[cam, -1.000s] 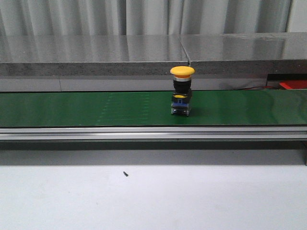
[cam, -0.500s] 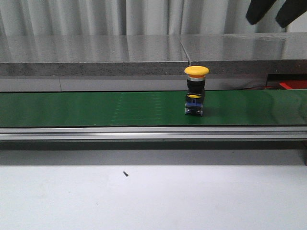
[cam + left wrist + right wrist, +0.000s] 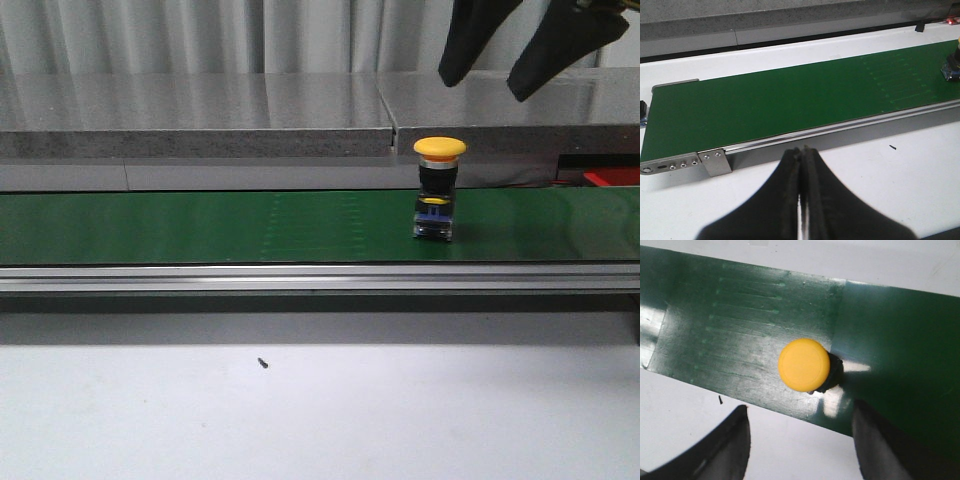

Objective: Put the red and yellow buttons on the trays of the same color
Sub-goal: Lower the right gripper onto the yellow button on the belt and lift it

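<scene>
Belt [image 3: 200, 228]: green, long, runs left to right across front view.
Rail [image 3: 300, 277]: silver metal, along near edge of belt.
Bracket [image 3: 715, 161]: metal, with screws, at corner of belt.
Table [image 3: 400, 410]: white, in front of rail.
Speck [image 3: 262, 363]: small, dark, lies on table.
Ledge [image 3: 200, 115]: grey, shiny, behind belt.
Curtain [image 3: 200, 35]: grey, pleated, at very back.

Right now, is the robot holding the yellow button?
No. The right hand hangs open above the yellow button, and the left hand is shut on nothing.
</scene>
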